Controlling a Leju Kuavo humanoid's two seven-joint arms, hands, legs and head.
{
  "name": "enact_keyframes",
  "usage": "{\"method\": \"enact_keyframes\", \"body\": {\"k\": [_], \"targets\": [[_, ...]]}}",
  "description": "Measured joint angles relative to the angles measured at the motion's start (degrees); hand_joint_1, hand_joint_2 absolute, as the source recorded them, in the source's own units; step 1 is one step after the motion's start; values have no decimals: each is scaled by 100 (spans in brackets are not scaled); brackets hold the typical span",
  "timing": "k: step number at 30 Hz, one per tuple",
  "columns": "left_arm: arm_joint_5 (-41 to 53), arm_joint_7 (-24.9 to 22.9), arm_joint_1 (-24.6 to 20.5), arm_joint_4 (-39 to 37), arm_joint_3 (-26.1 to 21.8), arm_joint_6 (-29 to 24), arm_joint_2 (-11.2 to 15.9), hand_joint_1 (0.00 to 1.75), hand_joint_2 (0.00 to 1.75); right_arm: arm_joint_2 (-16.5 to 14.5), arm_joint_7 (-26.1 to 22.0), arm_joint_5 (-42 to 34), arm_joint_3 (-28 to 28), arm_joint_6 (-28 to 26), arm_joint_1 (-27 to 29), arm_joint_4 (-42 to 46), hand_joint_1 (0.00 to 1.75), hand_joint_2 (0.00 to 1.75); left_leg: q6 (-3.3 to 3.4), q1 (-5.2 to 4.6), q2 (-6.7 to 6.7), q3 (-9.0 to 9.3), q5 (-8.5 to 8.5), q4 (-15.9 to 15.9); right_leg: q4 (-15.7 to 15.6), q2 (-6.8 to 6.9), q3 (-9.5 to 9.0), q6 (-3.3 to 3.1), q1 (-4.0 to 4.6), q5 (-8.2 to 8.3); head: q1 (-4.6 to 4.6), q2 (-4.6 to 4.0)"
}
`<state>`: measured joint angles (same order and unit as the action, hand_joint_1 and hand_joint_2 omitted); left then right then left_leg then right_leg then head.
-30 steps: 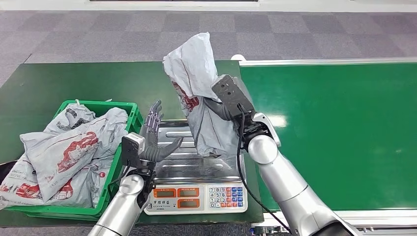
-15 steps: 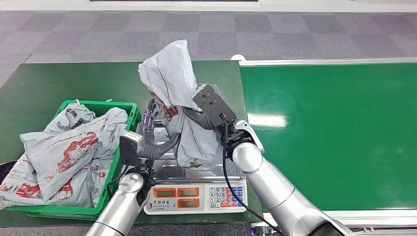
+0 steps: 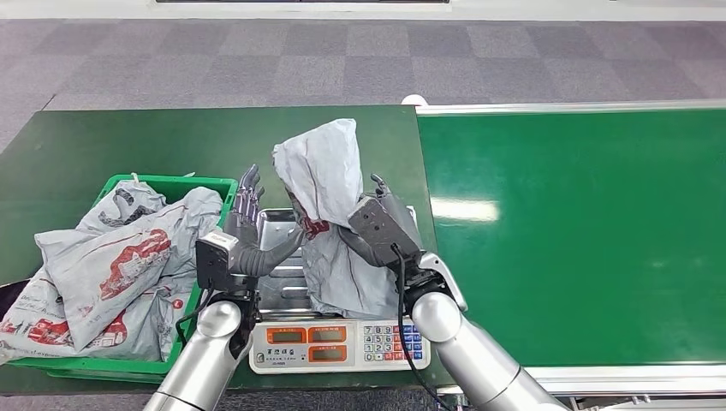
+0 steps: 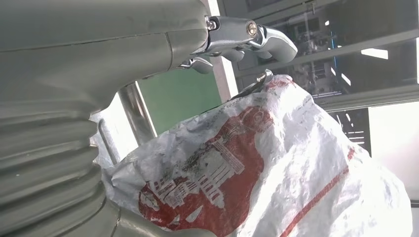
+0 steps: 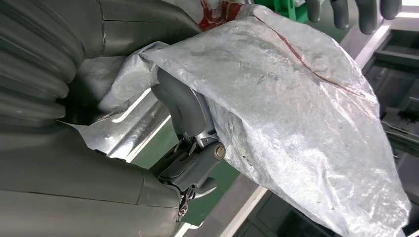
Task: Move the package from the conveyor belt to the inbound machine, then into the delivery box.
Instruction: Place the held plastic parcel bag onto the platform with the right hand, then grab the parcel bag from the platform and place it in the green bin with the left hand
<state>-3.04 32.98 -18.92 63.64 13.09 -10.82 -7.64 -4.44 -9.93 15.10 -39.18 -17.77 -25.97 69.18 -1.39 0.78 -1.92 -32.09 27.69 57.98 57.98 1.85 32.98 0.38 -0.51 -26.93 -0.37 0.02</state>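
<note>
The right hand grips the grey package, its lower end resting on the scale. The left hand stands beside it, fingers spread, holding nothing.

We see two silver arms with round, polished joints. Each wrist carries a dark grey box, and a black cable loops from it down the forearm. The left hand and right hand have grey ribbed covers, thick grey thumbs and darker metal fingers.
</note>
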Motion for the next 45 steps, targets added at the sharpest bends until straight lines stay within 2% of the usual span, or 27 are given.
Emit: {"method": "enact_keyframes", "body": {"k": [7,16,23,27,30,36,45], "targets": [[-9,1,126,70,0,-48,62,0,175,172,66,166,192,2,455,149,0,175,-1,0,0,-1,0,0,0,0,1,-2,-1,1,0,0],[116,0,153,80,0,-69,98,0,175,195,169,497,580,180,1069,513,0,175,-1,0,-3,-3,0,0,0,-2,4,-2,0,1,0,0],[505,-24,108,80,3,-185,121,0,175,195,-9,128,796,303,1280,626,0,175,0,0,-1,-2,-2,0,0,0,5,-4,0,2,0,0],[902,-181,-19,87,14,-181,137,0,175,197,-247,12,1156,-156,1416,686,0,0,1,-1,-1,-2,-3,1,0,0,5,-4,-2,3,1,0],[1135,-276,-138,73,54,-68,134,0,175,207,-409,-294,1596,-187,1455,697,0,0,1,-3,-1,-4,-3,2,0,-1,5,-2,-4,4,1,0],[1943,-556,-512,-147,285,241,135,0,175,241,-614,-707,2215,231,1249,437,0,0,5,-4,-1,-4,-8,3,0,0,5,-2,-4,12,1,0],[3533,-765,-1753,-1452,748,1169,126,0,175,216,-708,-835,2400,434,1088,325,0,0,2,-4,-1,-5,-20,3,1,-1,7,-6,-3,19,1,0]]}}
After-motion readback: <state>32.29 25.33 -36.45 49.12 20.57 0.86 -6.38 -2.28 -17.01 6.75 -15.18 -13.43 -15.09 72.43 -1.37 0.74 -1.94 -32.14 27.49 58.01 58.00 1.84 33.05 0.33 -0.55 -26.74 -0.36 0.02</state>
